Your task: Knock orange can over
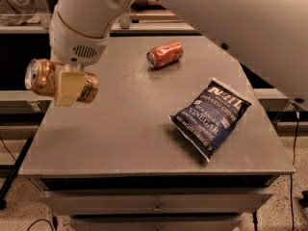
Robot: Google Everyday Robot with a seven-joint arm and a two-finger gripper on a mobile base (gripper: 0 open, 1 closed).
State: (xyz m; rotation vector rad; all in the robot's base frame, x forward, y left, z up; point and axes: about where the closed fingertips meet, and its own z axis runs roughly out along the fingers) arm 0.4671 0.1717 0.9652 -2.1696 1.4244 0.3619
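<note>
The orange can (42, 76) is golden-amber with a silver top. It is held sideways in the air over the table's left edge, its top facing left. My gripper (70, 86) is shut on the can's middle; one cream-coloured finger (70, 87) covers its side. The arm reaches in from the right across the top of the camera view. The can does not touch the table (120, 129).
A redder can (165, 54) with white lettering lies on its side at the back middle of the grey table. A blue chip bag (211, 117) lies flat at the right. Drawers run below the table's front edge. Shelving stands behind at the left.
</note>
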